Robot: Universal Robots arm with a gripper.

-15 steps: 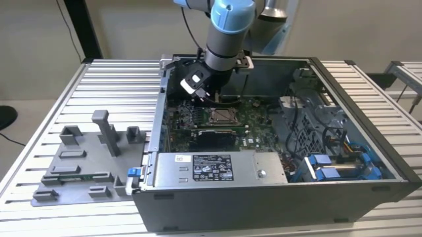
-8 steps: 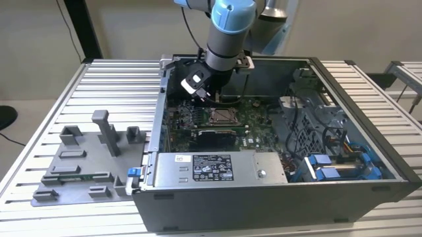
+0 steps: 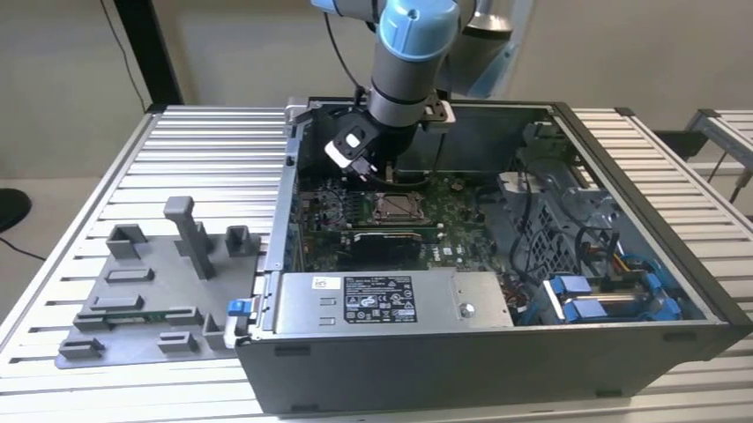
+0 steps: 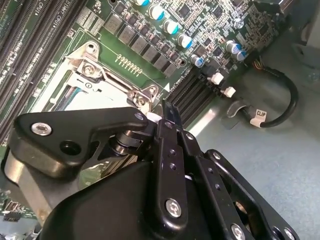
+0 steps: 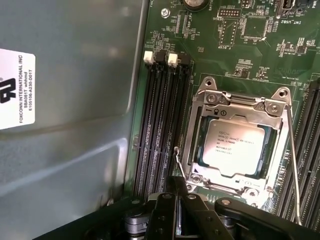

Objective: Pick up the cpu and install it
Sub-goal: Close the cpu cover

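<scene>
gripper (image 5: 177, 190) clenched, nothing between its fingers | hangs inside case (image 3: 495, 370) over motherboard (image 5: 250, 45), at socket's edge | cpu (image 5: 233, 148) lies flat in socket (image 5: 197, 131), pale top up, metal frame around it, apart from gripper | grey tray (image 3: 153, 301) beside case on table (image 3: 200, 150)

The slatted metal table (image 3: 200, 150) carries an open computer case (image 3: 471, 361) and a grey fixture tray (image 3: 130, 339) (just beside it, on the exterior view's left).
</scene>
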